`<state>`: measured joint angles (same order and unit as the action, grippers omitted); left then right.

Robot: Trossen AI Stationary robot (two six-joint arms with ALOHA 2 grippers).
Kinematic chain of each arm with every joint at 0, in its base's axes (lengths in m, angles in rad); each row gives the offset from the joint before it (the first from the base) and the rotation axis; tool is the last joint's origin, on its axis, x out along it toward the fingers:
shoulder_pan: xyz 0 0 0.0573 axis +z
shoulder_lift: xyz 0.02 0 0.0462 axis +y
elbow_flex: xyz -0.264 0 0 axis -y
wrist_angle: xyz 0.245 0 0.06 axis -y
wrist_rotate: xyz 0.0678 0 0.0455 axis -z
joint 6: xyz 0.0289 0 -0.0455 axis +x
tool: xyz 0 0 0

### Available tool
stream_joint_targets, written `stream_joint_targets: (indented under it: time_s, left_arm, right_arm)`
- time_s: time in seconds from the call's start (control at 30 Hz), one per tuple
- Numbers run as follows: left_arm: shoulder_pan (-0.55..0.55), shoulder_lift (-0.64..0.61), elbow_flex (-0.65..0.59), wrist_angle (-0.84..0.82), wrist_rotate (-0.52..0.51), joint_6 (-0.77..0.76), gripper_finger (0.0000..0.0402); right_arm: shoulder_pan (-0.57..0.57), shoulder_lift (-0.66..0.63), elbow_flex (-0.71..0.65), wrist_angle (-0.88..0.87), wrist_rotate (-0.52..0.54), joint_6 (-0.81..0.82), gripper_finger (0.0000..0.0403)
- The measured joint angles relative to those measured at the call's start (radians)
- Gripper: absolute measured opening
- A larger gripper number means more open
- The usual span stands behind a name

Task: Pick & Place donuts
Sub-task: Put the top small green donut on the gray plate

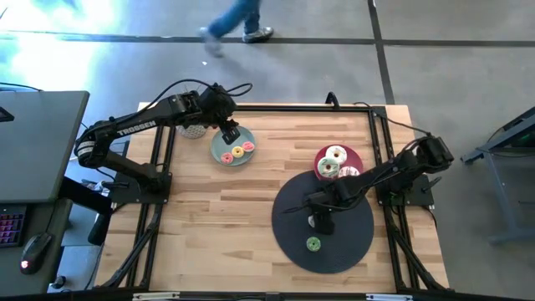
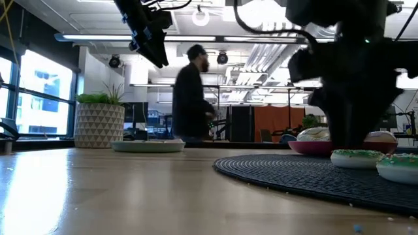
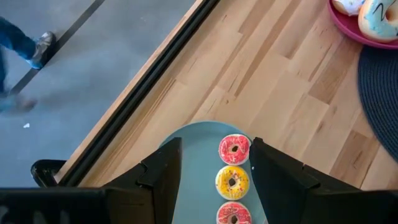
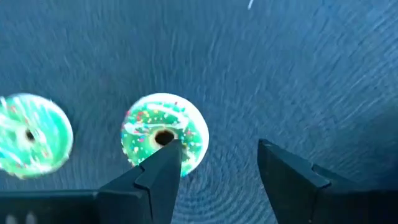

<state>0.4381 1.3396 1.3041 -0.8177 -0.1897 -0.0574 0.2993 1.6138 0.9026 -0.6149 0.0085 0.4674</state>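
My left gripper (image 1: 230, 134) is open and hovers over the sage-green plate (image 1: 219, 149) at the table's far left. The plate holds three small donuts in a row: red (image 3: 234, 149), yellow (image 3: 232, 182) and salmon pink (image 3: 233, 213), seen between the fingers. My right gripper (image 1: 320, 221) is open, low over the dark round mat (image 1: 351, 234). Two small green donuts lie on the mat; one (image 4: 163, 134) sits by one finger (image 4: 163, 171), the other (image 4: 31, 140) off to the side. The larger donuts (image 1: 334, 159) lie on the pink plate (image 1: 357, 155). My right gripper has one finger (image 4: 163, 171) over the rim of the nearer green donut (image 4: 186, 155), coming from above. I cannot tell whether it touches the donut. The donut lies flat on the mat, outside the gap between the fingers.
A patterned plant pot (image 1: 194, 130) stands beside the sage-green plate near the table's far edge. Bare wood (image 1: 217, 217) lies between the two plates and toward the near left. A person walks on the floor beyond the table (image 1: 238, 21).
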Motion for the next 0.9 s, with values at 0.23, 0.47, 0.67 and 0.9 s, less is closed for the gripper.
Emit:
stream_joint_targets:
  time_s: [0.23,0.47,0.67,0.9]
  left_arm:
    - [0.000,0.000,0.000,0.001,0.000,0.000,0.0179]
    - [0.000,0.000,0.000,0.001,0.000,0.000,0.0179]
    - [0.000,0.000,0.000,0.001,-0.001,0.000,0.0179]
    - [0.000,0.000,0.000,0.006,-0.001,0.000,0.0179]
  right_arm:
    - [0.000,0.000,-0.058,0.065,-0.052,-0.003,0.0201]
    - [0.000,0.000,-0.065,0.149,-0.099,-0.022,0.0196]
    - [0.000,-0.019,-0.065,0.146,-0.118,-0.022,0.0189]
    - [0.001,-0.025,-0.066,0.165,-0.115,-0.022,0.0188]
